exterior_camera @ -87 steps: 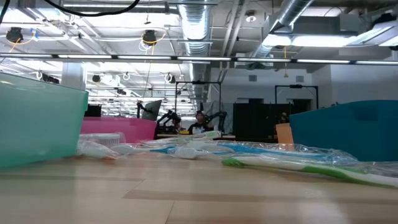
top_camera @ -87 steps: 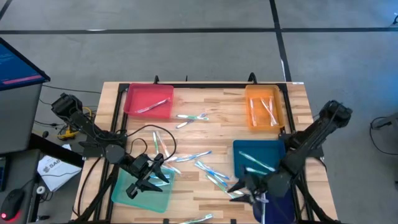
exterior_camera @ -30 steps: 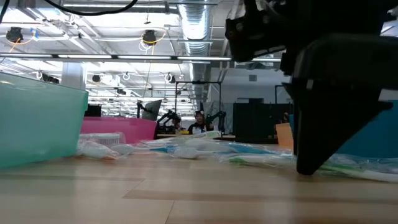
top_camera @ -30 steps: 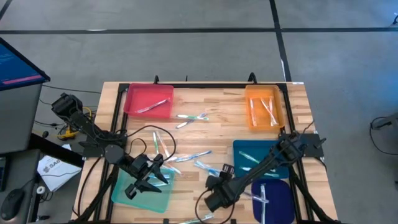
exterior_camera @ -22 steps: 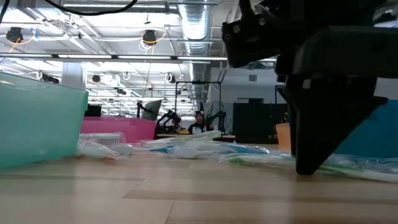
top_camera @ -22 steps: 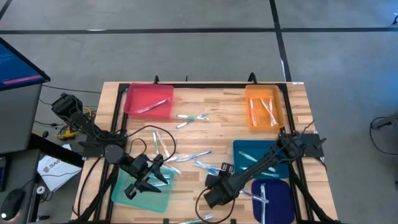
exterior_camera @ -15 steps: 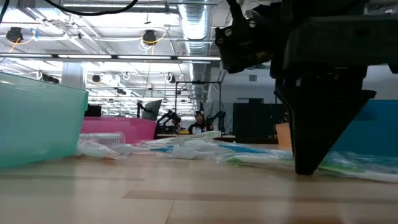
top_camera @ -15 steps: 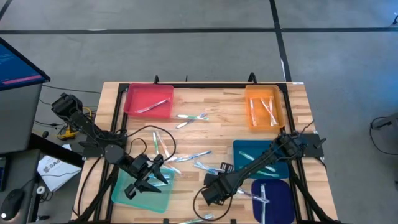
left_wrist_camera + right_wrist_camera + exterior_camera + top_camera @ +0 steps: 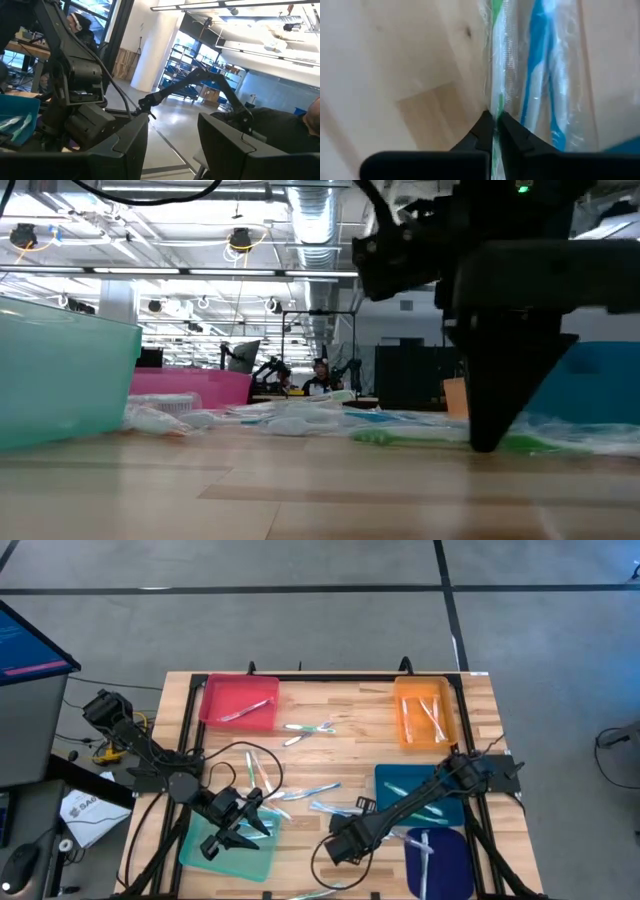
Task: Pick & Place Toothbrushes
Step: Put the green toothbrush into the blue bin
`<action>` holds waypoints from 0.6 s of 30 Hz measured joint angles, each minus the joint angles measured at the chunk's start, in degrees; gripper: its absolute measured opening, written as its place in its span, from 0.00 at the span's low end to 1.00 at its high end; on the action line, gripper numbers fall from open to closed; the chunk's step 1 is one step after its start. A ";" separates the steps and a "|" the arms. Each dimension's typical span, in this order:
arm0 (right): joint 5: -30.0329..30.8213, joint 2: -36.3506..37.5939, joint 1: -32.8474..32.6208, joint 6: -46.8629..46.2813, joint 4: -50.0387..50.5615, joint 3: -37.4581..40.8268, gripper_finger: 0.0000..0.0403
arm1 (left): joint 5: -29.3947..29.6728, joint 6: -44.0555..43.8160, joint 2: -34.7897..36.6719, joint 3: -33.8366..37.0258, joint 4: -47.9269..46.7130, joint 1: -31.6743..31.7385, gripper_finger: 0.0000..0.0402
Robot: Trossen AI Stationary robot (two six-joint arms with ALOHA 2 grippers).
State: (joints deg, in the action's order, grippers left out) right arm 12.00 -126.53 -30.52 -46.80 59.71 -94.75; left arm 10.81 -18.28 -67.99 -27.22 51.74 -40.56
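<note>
Several wrapped toothbrushes (image 9: pixel 320 790) lie loose on the wooden table's middle. My right gripper (image 9: pixel 340 843) points down near the front edge, shut on a green toothbrush (image 9: pixel 496 60) in a clear wrapper. A blue toothbrush (image 9: pixel 537 65) lies right beside it. In the low view my right gripper (image 9: pixel 488 442) stands on the green toothbrush (image 9: pixel 400 438). My left gripper (image 9: pixel 250 822) hovers open over the teal tray (image 9: pixel 215 855), and the left wrist view shows nothing between my left gripper's (image 9: pixel 172 145) fingers. My right gripper pinches the green toothbrush through its clear wrapper (image 9: pixel 495 107), one finger on each long side. The fingers (image 9: pixel 482 131) come from above, pointing steeply down. The brush lies nearly level at table height; whether it is clear of the wood I cannot tell.
A red tray (image 9: pixel 240 690) stands far left and an orange tray (image 9: pixel 425 735) far right. A blue tray (image 9: pixel 440 778) and a dark blue tray (image 9: pixel 445 865) stand at the right; each holds toothbrushes. Black cable loops (image 9: pixel 245 750) lie by the left arm.
My right gripper has drifted a little toward the table's middle and dropped a long way. In the low view its dark outline has come into view. The green toothbrush, which slanted down toward the camera, now lies nearly level under the fingers.
</note>
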 joint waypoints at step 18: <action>5.85 15.10 -2.82 3.77 3.77 -0.33 0.01 | 0.13 0.00 0.00 0.00 0.15 0.02 0.42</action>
State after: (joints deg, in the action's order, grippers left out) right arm 17.86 -111.43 -33.34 -43.03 63.47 -95.08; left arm 10.94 -18.28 -67.99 -27.22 51.90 -40.54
